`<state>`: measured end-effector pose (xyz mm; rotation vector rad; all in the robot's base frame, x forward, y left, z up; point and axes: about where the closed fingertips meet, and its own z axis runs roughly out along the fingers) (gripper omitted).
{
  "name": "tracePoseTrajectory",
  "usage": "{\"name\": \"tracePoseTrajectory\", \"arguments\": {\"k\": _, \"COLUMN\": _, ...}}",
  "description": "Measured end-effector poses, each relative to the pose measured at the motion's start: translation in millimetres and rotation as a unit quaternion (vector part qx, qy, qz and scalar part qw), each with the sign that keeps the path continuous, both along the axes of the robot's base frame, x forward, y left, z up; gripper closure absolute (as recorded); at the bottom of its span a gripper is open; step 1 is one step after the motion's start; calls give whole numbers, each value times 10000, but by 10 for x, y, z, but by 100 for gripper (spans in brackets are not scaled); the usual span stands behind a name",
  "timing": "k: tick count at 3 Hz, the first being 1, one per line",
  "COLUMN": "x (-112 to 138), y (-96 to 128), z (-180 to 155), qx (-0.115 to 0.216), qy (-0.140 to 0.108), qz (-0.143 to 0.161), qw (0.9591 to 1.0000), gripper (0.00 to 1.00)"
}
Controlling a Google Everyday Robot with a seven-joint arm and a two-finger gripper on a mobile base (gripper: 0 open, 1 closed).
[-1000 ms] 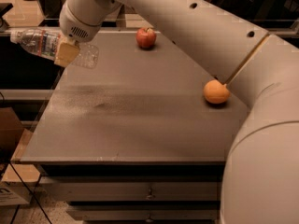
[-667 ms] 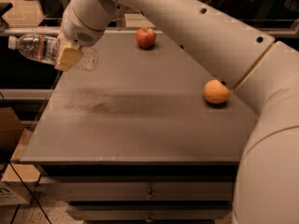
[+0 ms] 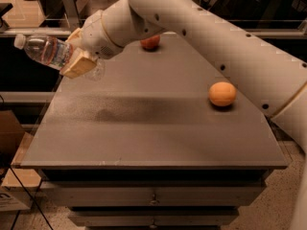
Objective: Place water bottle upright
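Note:
The water bottle (image 3: 48, 51) is a small clear plastic bottle with a white cap. It lies nearly sideways in the air, cap pointing up and left, over the table's far left edge. My gripper (image 3: 78, 53) is shut on the water bottle around its lower half, with tan finger pads (image 3: 79, 64) on either side. The bottle's base shows below the pads, well above the grey table top (image 3: 144, 114).
A red apple (image 3: 150, 42) sits at the table's far edge, partly behind my arm. An orange (image 3: 222, 94) sits at the right. My white arm (image 3: 216, 37) crosses from the right. Drawers (image 3: 153, 195) are under the table. A cardboard box (image 3: 9, 133) stands at the left.
The gripper has turned a little at about the same height, and the bottle still lies nearly sideways.

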<state>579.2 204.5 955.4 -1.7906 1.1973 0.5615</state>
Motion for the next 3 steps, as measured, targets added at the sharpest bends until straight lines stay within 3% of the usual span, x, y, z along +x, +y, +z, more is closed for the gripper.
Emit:
{"name": "tracePoseTrajectory", "arguments": {"k": 1, "x": -57, "y": -162, "z": 89, "qx": 689, "qy": 111, "qz": -257, "qw": 9972, "gripper": 100}}
{"name": "tracePoseTrajectory", "arguments": {"k": 2, "x": -60, "y": -293, "z": 132, "qx": 1318, "qy": 435, "qz": -786, "qw": 9872, "gripper": 100}}
{"name": "tracePoseTrajectory", "arguments": {"k": 3, "x": -11, "y": -324, "z": 170, "qx": 1441, "qy": 416, "qz": -940, "qw": 9842, "gripper": 100}}
